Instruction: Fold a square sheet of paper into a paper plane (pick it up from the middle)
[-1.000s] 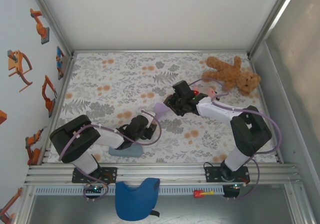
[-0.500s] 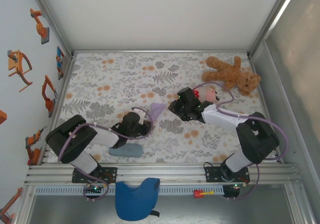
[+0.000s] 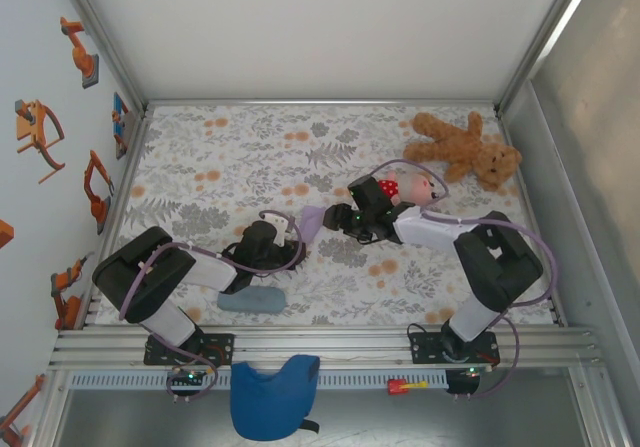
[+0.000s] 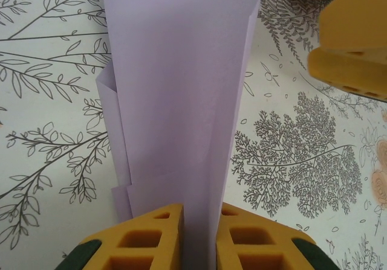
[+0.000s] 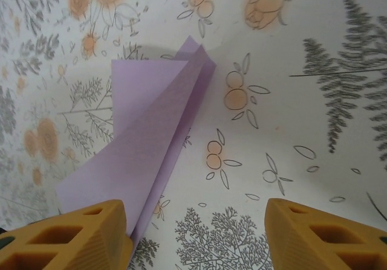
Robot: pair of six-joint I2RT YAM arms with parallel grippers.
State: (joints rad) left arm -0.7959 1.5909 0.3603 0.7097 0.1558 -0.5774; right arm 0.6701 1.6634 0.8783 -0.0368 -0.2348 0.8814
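Pinches the folded lavender paper plane (image 3: 312, 221) tight in the left gripper (image 4: 201, 218) at mid-table, with the right gripper (image 5: 196, 218) spread wide and empty just to its right

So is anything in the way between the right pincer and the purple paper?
Nothing that I can see. The left pincer is shut on the purple paper, which is folded. The right pincer is open and sits right next to the paper, one finger at its edge, above the flowery tablecloth.
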